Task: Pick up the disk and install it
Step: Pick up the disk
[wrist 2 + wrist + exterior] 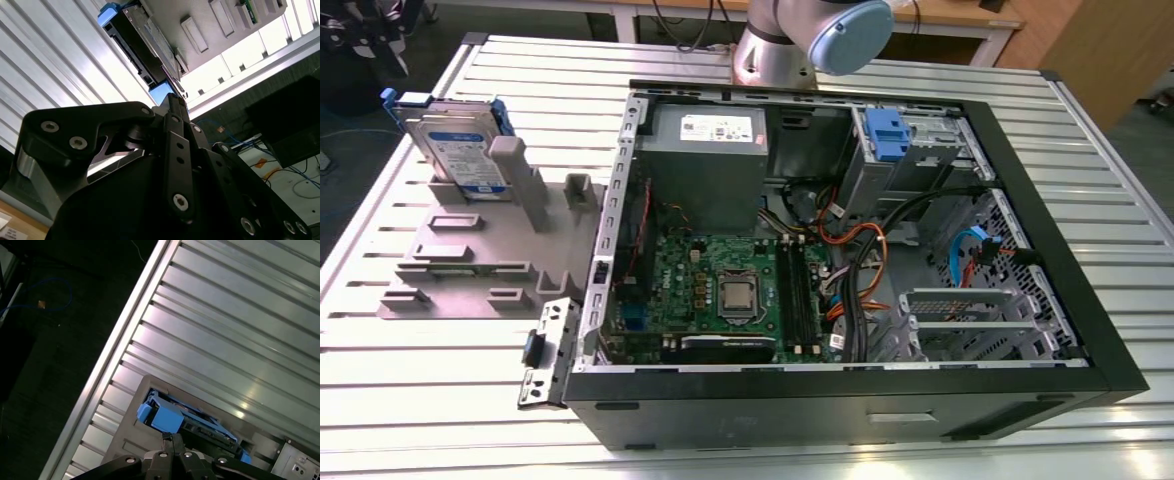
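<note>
While the disk stands on edge in its grey holder — gripper empty.
We note jaws pressed together, aimed at the blue tab, clear of it; arm stands behind the case.

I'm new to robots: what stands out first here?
The open computer case lies on the slatted table, motherboard exposed. At the exterior view's left, the disk stands upright in a grey holder; in the first wrist view the gripper is close to its blue end.

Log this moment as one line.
phase: before pickup | disk: upright in grey holder on table | gripper: shut, empty, apart from disk | computer case: open
</note>
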You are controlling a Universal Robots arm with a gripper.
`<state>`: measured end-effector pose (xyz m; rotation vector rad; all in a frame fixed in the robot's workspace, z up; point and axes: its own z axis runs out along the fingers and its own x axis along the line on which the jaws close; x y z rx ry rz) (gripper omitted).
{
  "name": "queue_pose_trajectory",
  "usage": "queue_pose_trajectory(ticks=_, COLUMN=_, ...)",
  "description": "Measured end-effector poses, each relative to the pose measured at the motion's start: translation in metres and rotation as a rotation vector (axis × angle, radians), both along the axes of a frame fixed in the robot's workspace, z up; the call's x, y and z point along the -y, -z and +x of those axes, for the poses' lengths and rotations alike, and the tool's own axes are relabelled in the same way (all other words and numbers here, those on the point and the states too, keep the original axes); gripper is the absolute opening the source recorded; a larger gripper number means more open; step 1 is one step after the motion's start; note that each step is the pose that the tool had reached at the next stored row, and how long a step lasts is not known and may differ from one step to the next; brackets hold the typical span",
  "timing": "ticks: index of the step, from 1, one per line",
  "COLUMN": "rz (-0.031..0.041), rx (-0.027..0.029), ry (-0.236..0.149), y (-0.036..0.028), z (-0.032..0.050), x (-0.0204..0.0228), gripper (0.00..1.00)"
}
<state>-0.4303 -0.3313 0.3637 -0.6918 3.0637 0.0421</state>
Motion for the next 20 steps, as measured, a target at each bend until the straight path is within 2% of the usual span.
queue_pose_trajectory(ticks=14, rz=0.0000, rx=0.0000, ry=-0.022, y=0.0000, z=0.0000, x=0.0000, gripper=0.11)
queue_pose_trajectory(ticks=20, rz=0.0000, rx=0.0000, ry=-0.052, y=0.0000, z=0.0000, x=0.0000, gripper=0.11)
